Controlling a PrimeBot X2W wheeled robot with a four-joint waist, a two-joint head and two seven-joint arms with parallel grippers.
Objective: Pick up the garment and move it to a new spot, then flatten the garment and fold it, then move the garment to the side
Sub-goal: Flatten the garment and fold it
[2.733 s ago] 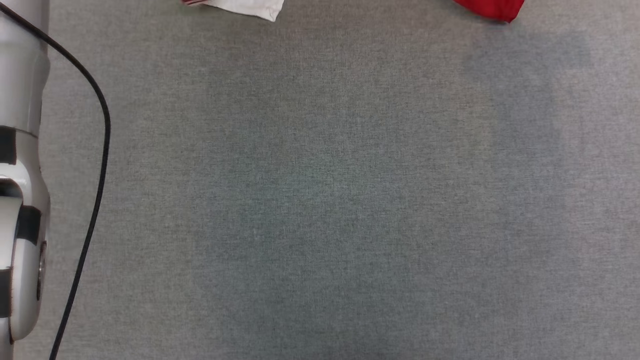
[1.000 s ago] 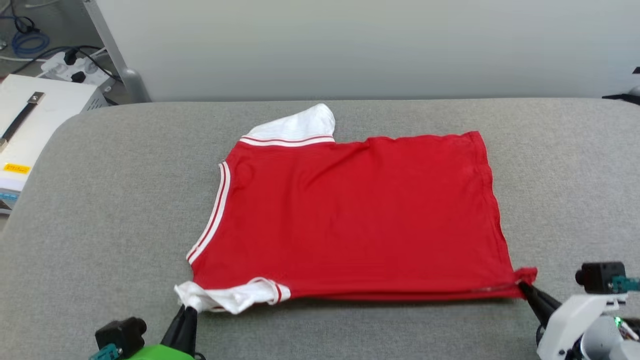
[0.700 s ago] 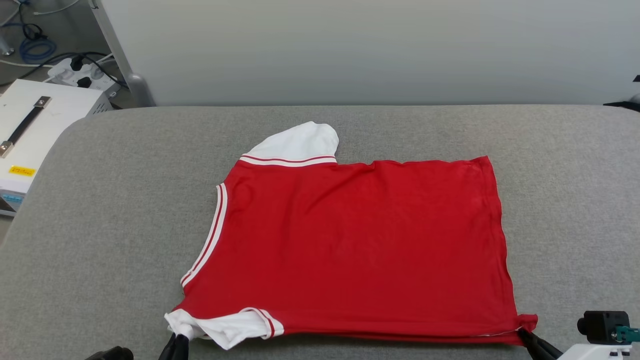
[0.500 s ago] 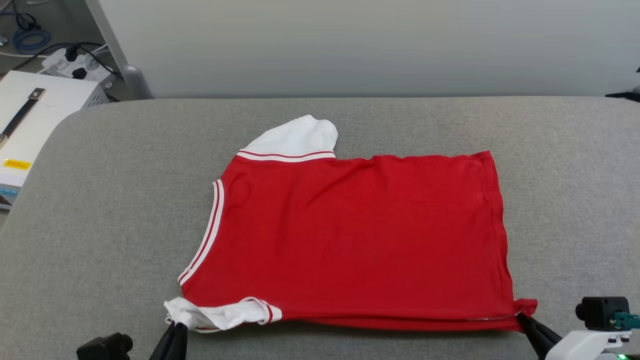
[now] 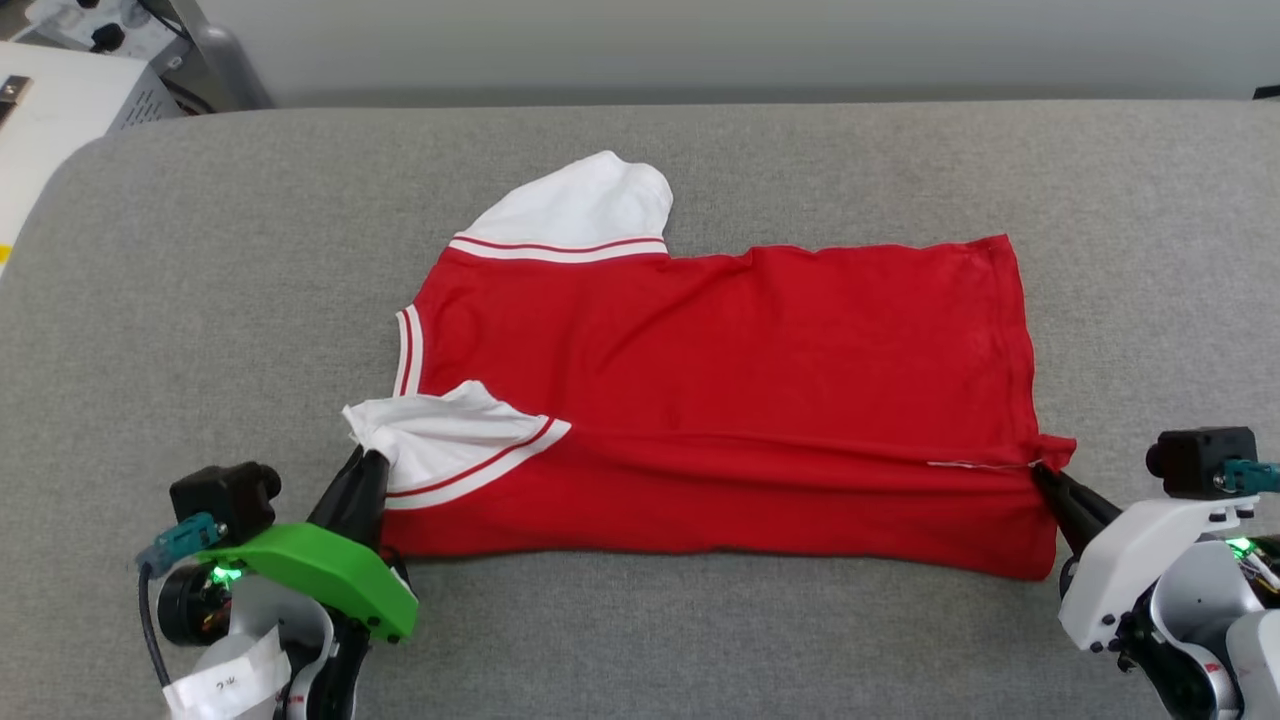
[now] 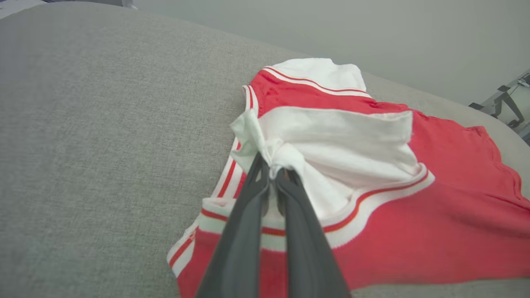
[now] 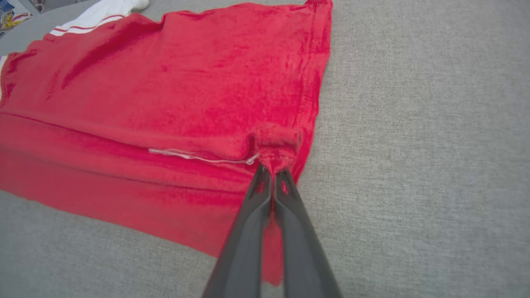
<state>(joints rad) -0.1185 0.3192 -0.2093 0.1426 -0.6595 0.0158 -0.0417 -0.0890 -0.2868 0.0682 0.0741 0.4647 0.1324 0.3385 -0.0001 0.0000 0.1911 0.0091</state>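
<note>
The garment (image 5: 730, 390), a red T-shirt with white striped-trim sleeves, lies across the grey padded table, plain red side up. Its near edge is lifted and folded over onto the body, leaving a doubled strip along the front. My left gripper (image 5: 368, 455) is shut on the near white sleeve (image 6: 331, 145), pinching its bunched tip (image 6: 271, 165) above the red cloth. At the other end, my right gripper (image 5: 1040, 470) is shut on the near hem corner (image 7: 275, 145), puckered between the fingertips. The far sleeve (image 5: 590, 205) lies flat.
The grey table (image 5: 200, 280) has bare room all around the shirt. A white box (image 5: 50, 110) and a metal post (image 5: 215, 50) stand off its far left corner. A pale wall runs behind the table.
Both grippers have carried the near sleeve and hem corner away from me over the shirt, folding the front edge onto the body. The head camera has also tilted down.
</note>
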